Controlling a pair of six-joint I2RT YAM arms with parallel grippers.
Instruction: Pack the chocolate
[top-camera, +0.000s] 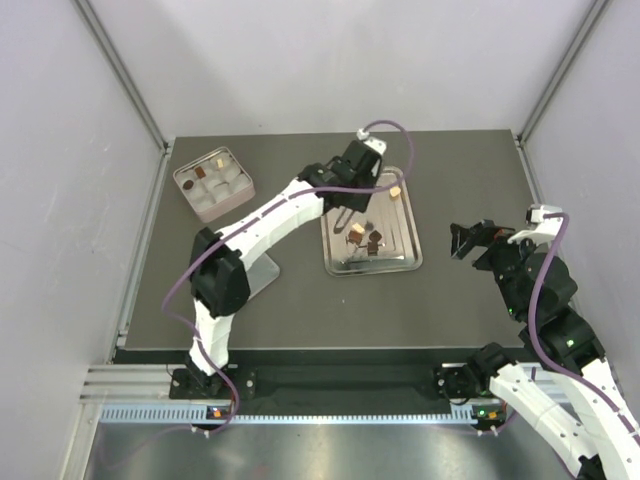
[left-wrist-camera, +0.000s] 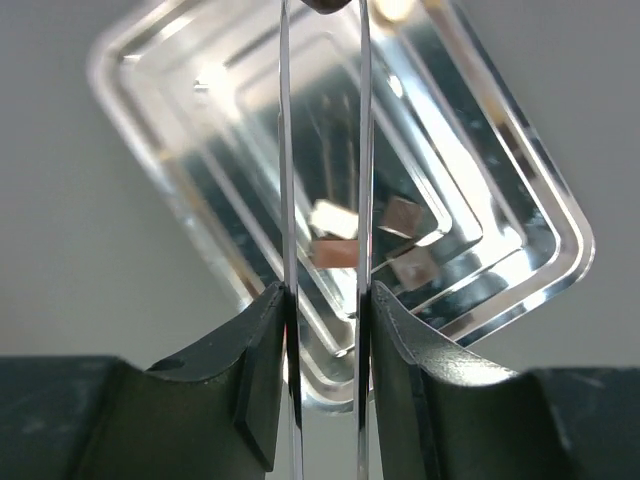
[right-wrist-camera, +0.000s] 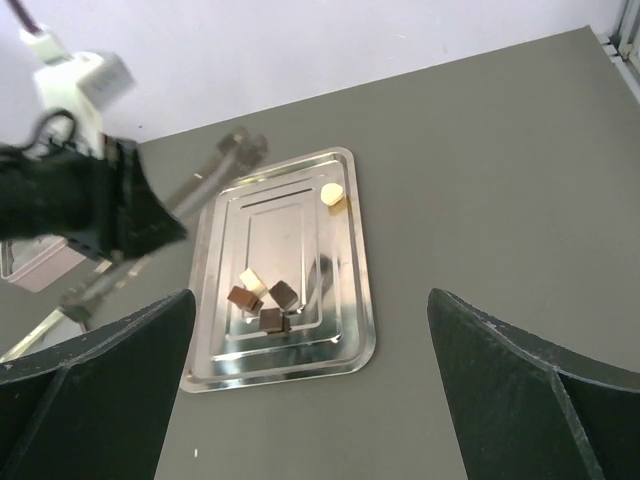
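Observation:
A steel tray (top-camera: 400, 262) lies mid-table. Several pieces of chocolate (top-camera: 365, 238) are bunched at its near end: cream (right-wrist-camera: 250, 281), mid brown (right-wrist-camera: 240, 297) and two dark ones (right-wrist-camera: 283, 292). One cream piece (right-wrist-camera: 331, 193) sits alone at the far right corner. My left gripper (left-wrist-camera: 322, 20) hangs above the tray. Its long thin metal blades (left-wrist-camera: 285, 150) are shut on a dark brown piece of chocolate (left-wrist-camera: 325, 5) at their tips, at the frame's top edge. My right gripper (top-camera: 462, 240) stands wide open to the right of the tray, holding nothing.
A pink compartmented tin (top-camera: 213, 183) with several pieces in it stands at the back left. A pale flat object (top-camera: 262, 272) lies by the left arm's elbow. Grey walls and frame posts close in the table on three sides.

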